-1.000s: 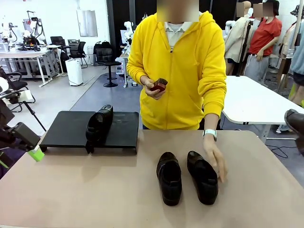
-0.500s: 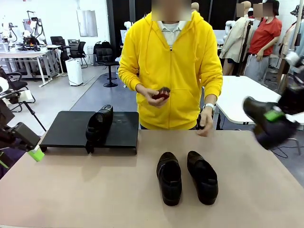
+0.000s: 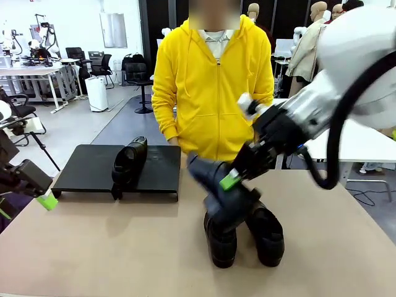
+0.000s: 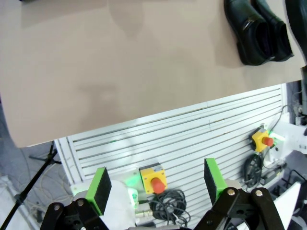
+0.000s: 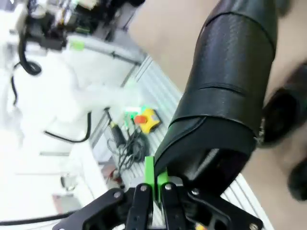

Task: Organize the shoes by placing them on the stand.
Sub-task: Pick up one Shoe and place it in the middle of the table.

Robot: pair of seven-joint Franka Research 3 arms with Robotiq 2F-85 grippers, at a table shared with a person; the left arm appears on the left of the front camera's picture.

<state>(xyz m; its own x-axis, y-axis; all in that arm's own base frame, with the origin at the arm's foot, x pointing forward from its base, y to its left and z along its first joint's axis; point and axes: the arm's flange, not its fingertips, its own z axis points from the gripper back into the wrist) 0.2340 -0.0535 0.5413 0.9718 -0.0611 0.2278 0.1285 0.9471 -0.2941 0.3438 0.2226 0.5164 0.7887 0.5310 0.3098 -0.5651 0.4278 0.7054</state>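
Shoe (image 3: 210,176) pinched at its collar, I think (blurry), by closed right tool (image 3: 230,180), in the air just above two shoes (image 3: 266,238) on the desk (image 3: 124,247). Fourth shoe (image 3: 129,162) sits on the stand (image 3: 86,167). Left tool (image 4: 156,184) open, at desk's left edge.

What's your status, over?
Right pincer shut on shoe, above table pair. Left pincer open, empty. Second shoe on stand. Person close behind stand.
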